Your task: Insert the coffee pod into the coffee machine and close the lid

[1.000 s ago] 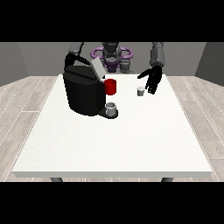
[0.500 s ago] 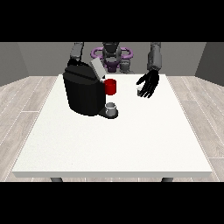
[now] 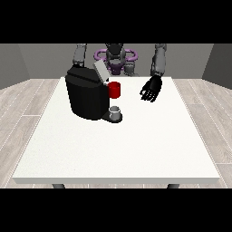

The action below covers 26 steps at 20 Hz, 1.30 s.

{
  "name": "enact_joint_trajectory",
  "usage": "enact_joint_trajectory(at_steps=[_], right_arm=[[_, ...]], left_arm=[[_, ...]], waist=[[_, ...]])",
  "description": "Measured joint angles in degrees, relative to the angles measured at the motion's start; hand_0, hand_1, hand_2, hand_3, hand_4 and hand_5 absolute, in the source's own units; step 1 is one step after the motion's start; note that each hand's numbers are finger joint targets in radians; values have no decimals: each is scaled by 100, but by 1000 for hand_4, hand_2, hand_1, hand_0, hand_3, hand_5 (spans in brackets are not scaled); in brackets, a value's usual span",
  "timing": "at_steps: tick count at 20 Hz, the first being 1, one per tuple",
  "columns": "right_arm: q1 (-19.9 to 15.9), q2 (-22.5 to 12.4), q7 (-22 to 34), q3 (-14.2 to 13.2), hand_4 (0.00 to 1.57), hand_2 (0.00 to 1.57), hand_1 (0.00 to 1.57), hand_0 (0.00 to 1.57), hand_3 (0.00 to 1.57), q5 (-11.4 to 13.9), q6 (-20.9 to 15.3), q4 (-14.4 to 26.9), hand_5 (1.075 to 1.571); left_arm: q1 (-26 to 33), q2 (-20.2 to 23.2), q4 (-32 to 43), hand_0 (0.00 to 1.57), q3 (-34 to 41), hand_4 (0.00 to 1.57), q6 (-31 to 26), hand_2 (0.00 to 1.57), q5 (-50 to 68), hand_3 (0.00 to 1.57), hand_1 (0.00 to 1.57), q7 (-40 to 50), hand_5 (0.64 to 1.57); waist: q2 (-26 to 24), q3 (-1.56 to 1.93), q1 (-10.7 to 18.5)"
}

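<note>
We note the small white coffee pod still stands on the table; it sits in the curled black hand [image 3: 151,89] at the view's right, not yet raised.

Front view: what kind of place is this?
Probably a bare test room rather than a kitchen: one large white table on grey wood-plank flooring, plain grey walls, and a black coffee machine standing on it.

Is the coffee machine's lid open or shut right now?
Open: the grey lid stands tilted up above the black coffee machine.
</note>
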Motion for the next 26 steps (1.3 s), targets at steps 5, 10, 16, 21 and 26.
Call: enact_joint_trajectory(at_steps=[5,10,16,21,26], right_arm=[[-37,11,-36,-51,0,0,0,0,0,-62,59,188,1571],[-37,4,-219,-211,0,0,0,0,0,-169,82,565,1571],[-9,-25,-375,-339,0,0,0,0,0,-271,126,844,1571],[38,-39,-135,-235,0,0,0,0,0,30,-131,957,1571],[73,-79,-60,-254,0,0,0,0,0,156,-238,1258,1571]], left_arm=[[-57,0,312,730,-185,392,-161,961,-396,849,730,9,1571],[-219,-98,574,1036,-169,395,-411,1121,-642,1006,1036,-47,1571],[-394,-257,723,1420,33,494,-371,1402,-689,1332,1420,-299,1571],[-579,-419,689,1420,280,518,-661,1410,-371,1332,1420,-488,1571],[-837,-556,460,1402,300,542,-1367,1390,-260,1329,1402,-253,1571]], waist=[[-138,4,42],[-309,1,128],[-410,-2,163],[-605,-3,194],[-961,-2,318]])
